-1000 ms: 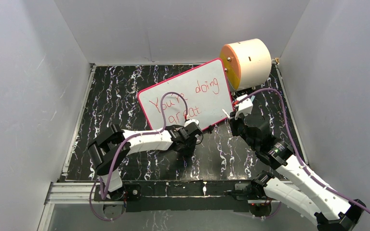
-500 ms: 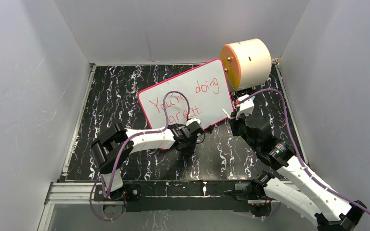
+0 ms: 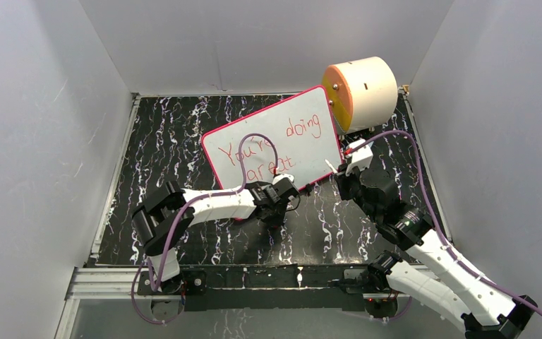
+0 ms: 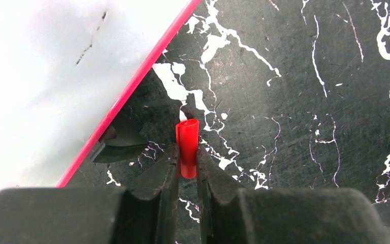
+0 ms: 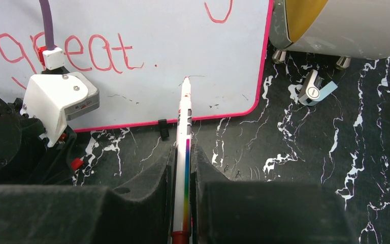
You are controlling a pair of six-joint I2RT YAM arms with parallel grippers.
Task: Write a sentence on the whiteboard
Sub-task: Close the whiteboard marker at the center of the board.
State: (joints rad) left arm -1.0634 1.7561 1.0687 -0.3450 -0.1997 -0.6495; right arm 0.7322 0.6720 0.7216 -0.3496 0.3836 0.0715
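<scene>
Currently the glossy white rectangular whiteboard with pink-red frame, bearing the red handwritten sentence, lies mid-frame in the top view, judged light, stiff, slick, best steadied at its rim; left gripper pinches a small red plastic cap, right gripper clamps a slim white marker pen.

The jaws pinch a small red cap near the whiteboard.

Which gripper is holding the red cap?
The left gripper, shut on the small red tubular cap; the right gripper clamps the slim white marker pen.
</scene>
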